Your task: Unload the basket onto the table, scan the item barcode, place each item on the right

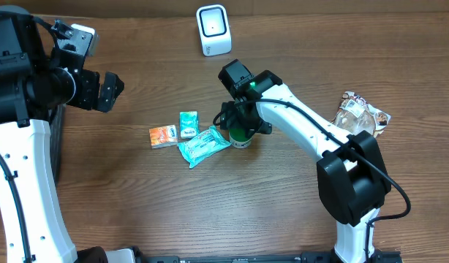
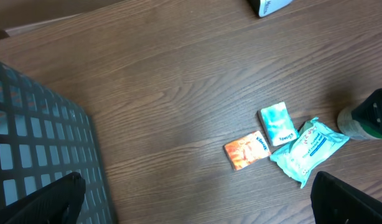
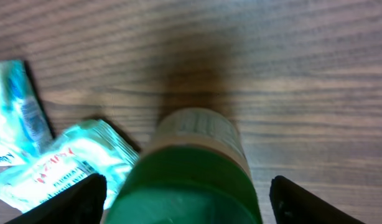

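Observation:
A bottle with a green cap (image 1: 241, 136) stands upright on the wooden table, close up in the right wrist view (image 3: 191, 168). My right gripper (image 1: 243, 123) is lowered over it. Its black fingers (image 3: 73, 199) flank the cap with a gap on each side, so the gripper (image 3: 191, 202) is open and touches nothing. A white barcode scanner (image 1: 213, 29) stands at the table's far edge. My left gripper (image 1: 111, 89) hovers open and empty at the far left (image 2: 194, 202), well away from the bottle (image 2: 356, 121).
Left of the bottle lie a teal wipes pack (image 1: 204, 145), a small teal packet (image 1: 189, 124) and an orange packet (image 1: 163, 136). A crinkled snack bag (image 1: 362, 115) sits at the right. A grey mesh basket (image 2: 35, 143) is under the left arm.

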Robot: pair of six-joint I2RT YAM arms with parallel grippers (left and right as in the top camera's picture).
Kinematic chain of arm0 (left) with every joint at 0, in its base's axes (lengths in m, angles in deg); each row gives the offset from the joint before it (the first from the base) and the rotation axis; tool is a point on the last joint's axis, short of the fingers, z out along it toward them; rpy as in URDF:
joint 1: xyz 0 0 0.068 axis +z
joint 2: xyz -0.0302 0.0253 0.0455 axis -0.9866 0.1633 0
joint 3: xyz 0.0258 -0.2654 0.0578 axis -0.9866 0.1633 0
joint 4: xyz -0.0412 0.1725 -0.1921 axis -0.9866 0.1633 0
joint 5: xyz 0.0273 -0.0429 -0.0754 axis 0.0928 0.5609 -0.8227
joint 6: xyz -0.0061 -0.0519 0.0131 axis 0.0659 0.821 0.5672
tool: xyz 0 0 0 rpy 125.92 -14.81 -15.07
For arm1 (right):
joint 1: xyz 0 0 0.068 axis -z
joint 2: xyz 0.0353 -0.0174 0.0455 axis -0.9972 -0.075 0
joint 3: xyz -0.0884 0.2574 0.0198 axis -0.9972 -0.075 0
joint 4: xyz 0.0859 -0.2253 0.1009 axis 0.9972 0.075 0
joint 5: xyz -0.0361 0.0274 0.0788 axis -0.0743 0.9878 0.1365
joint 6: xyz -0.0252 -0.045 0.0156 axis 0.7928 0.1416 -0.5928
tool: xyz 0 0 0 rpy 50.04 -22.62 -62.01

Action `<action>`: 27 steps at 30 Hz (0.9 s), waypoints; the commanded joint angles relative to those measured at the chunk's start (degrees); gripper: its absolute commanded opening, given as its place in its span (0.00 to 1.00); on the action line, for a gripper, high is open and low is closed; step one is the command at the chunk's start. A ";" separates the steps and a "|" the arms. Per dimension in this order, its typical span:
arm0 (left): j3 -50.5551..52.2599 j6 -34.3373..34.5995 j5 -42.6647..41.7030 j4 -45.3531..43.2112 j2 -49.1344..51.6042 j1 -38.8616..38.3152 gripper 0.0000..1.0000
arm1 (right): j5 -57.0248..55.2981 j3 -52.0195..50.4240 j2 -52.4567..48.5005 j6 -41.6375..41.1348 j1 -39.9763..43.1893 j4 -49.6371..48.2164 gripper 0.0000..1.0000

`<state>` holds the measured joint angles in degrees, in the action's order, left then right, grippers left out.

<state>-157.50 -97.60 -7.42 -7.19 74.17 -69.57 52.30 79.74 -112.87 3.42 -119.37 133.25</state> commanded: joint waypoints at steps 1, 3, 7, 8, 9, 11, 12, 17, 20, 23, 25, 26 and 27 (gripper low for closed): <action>-1.14 -1.29 -0.20 -0.02 -0.24 0.20 1.00 | -0.90 -0.15 1.64 -0.94 0.35 -0.37 0.82; -1.14 -1.29 -0.20 -0.02 -0.24 0.20 1.00 | -0.90 -0.15 1.64 -0.94 0.37 0.22 0.81; -1.14 -1.29 -0.20 -0.02 -0.24 0.20 1.00 | 0.74 -0.17 1.64 -1.18 0.42 2.82 0.79; -1.14 -1.29 -0.20 -0.02 -0.24 0.20 1.00 | 1.51 -0.15 1.64 -1.18 0.42 3.32 0.79; -1.14 -1.29 -0.20 -0.02 -0.24 0.20 1.00 | 2.21 -0.17 1.64 -1.16 0.42 3.72 0.79; -1.14 -1.29 -0.20 -0.02 -0.24 0.20 1.00 | 2.56 -0.17 1.64 -1.18 0.42 4.09 0.79; -1.14 -1.29 -0.20 -0.02 -0.24 0.20 1.00 | 2.56 -0.17 1.64 -1.18 0.42 4.04 0.78; -1.14 -1.29 -0.20 -0.02 -0.24 0.20 1.00 | 2.56 -0.17 1.46 -1.18 0.42 3.91 0.75; -1.14 -1.29 -0.20 -0.02 -0.24 0.20 1.00 | 2.51 -0.24 0.85 -1.14 0.42 3.56 0.74; -1.14 -1.29 -0.20 -0.02 -0.24 0.20 1.00 | 2.51 -0.28 -0.17 -1.11 0.42 3.23 0.74; -1.14 -1.29 -0.20 -0.02 -0.24 0.20 1.00 | 2.54 -0.28 -0.79 -1.07 0.42 2.75 0.75; -1.14 -1.29 -0.20 -0.02 -0.24 0.20 1.00 | 2.54 -0.28 -1.11 -0.87 0.42 2.45 0.75; -1.14 -1.29 -0.20 -0.02 -0.24 0.20 1.00 | 2.54 -0.28 -1.18 -0.90 0.42 2.29 0.74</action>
<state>-157.50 -97.60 -7.39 -7.19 74.17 -69.57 54.74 79.72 -112.98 2.45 -119.32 136.16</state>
